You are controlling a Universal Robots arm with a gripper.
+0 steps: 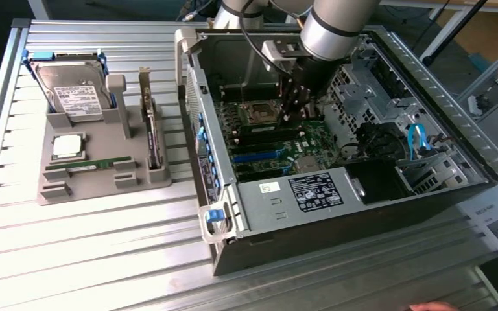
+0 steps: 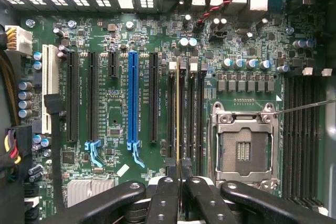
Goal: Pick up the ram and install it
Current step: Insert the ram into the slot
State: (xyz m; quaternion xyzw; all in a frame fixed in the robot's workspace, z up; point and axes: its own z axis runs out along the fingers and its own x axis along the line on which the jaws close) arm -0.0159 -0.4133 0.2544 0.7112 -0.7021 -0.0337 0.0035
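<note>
Inside the open computer case (image 1: 231, 214) on the slatted surface (image 1: 102, 246), the gripper (image 2: 181, 182) pinches the ram (image 2: 178, 119). The stick stands on edge along a motherboard (image 2: 110, 40) memory slot, just beside the processor socket (image 2: 244, 150).

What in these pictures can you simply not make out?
- Wrist view: the ram shows edge-on as a thin line. The gripper covers its near end, so whether it is seated is unclear.
- Exterior view: the arm blocks one end of that slot.
- Exterior view: the hard drive label is too small to read.
- Exterior view: a hand, cut off by the bottom edge.
</note>
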